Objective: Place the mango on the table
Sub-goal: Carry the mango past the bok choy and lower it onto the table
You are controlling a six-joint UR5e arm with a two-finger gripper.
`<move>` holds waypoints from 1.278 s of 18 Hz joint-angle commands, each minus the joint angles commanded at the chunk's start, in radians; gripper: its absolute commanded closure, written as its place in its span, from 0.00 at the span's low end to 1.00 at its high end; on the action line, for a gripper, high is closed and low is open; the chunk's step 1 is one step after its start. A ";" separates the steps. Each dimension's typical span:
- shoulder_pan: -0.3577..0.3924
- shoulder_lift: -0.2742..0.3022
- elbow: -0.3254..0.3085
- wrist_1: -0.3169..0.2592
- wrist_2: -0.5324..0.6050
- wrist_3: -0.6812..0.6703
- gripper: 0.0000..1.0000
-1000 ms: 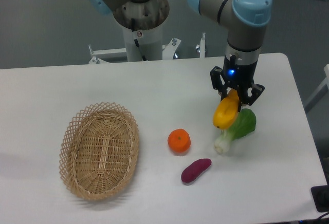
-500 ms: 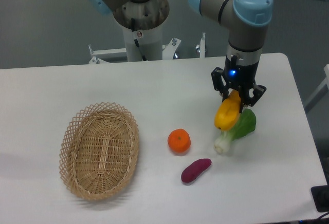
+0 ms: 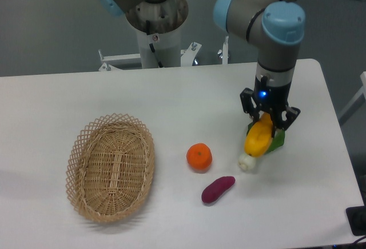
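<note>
The mango (image 3: 258,139) is a yellow elongated fruit with an orange tinge, hanging tilted from my gripper (image 3: 268,121), which is shut on its upper end. It hangs well above the white table (image 3: 171,100) at the right, in my view in front of the green-and-white bok choy (image 3: 249,159), hiding most of it. I cannot tell whether the mango touches the bok choy.
An orange (image 3: 199,156) lies near the table's middle, a purple sweet potato (image 3: 218,189) in front of it. An oval wicker basket (image 3: 111,166) sits at the left. The robot base (image 3: 155,26) stands behind the table's far edge.
My gripper has moved down and slightly right with the mango, which now hangs lower and covers more of the bok choy.
</note>
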 joint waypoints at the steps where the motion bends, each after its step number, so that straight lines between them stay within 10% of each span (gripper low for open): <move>1: -0.002 -0.020 0.009 0.029 0.000 -0.002 0.63; 9: -0.051 -0.236 0.164 0.123 -0.002 0.012 0.63; 23: -0.071 -0.298 0.140 0.124 -0.002 0.026 0.61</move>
